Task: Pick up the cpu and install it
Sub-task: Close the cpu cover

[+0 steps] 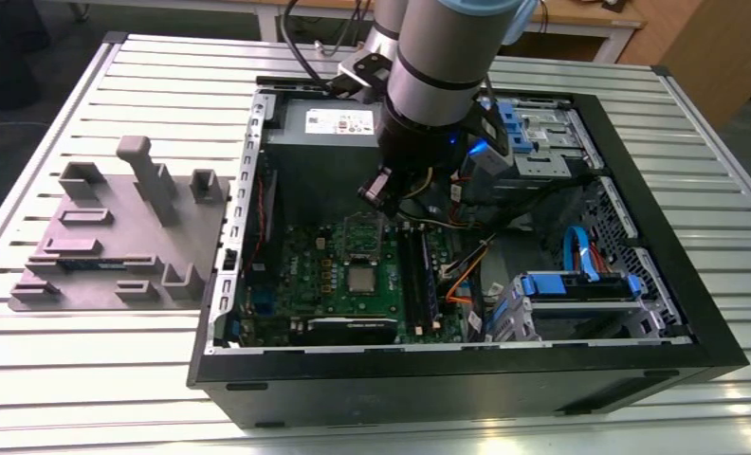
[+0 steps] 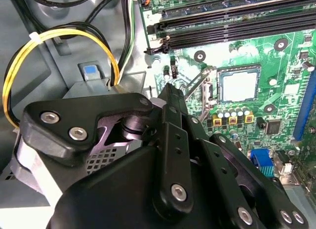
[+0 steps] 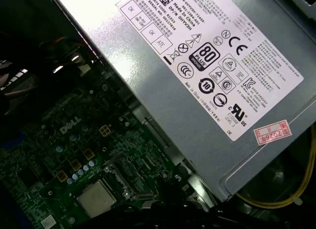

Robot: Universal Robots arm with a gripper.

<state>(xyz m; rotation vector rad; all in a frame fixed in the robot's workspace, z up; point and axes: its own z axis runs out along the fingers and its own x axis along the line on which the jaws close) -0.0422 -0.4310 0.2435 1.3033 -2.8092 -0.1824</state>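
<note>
Small square silvery-topped cpu (image 1: 365, 278) sits flat in socket on green motherboard (image 1: 302, 275) inside open black computer case (image 1: 679, 313). Black gripper (image 2: 170, 93) hangs above board, near grey metal power supply box (image 3: 197, 66); jaws look pressed together, nothing between them. Cpu (image 2: 238, 86) lies beyond fingertips and below, well apart, no contact.

Evenly lit from above, with soft shadows inside the computer case (image 1: 679, 284). Glare on the grey metal box (image 3: 207, 91); dim, slightly blurred motherboard (image 3: 74, 155) beneath.
</note>
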